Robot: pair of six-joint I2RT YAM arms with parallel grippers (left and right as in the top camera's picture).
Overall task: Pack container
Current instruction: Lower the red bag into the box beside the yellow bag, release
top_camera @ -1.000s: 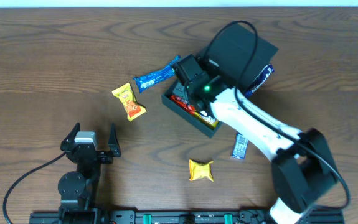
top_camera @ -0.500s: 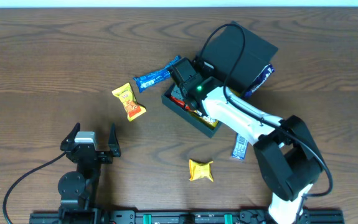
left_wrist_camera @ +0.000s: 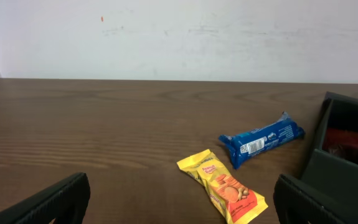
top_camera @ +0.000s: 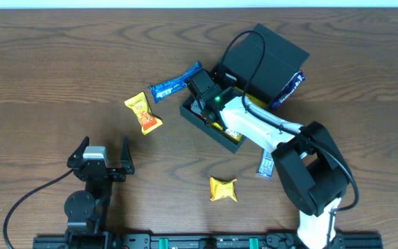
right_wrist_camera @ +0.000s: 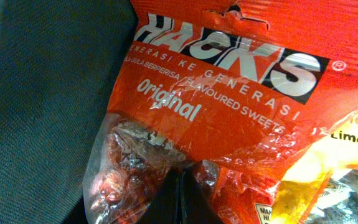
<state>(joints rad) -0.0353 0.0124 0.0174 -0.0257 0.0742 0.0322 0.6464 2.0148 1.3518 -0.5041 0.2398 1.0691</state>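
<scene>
while your left gripper (top_camera: pixel 104 145) rests wide open at the near edge, the gold packet (top_camera: pixel 223 189) and peanut packet (top_camera: pixel 143 113) lie loose on the table, not yet packed. right of centre, your right gripper (right_wrist_camera: pixel 174 193) sits low inside the container (top_camera: pixel 209 131), fingertips apparently pinched on the red hacks packet (right_wrist_camera: pixel 216 93). a yellow packet (right_wrist_camera: pixel 328 162) lies touching it in the box. this looks like the placing step: let go, then rise straight so nothing drags out. the blue bar (top_camera: pixel 174 83) lies just beyond the box, and the lid (top_camera: pixel 268 55) lies open behind.
</scene>
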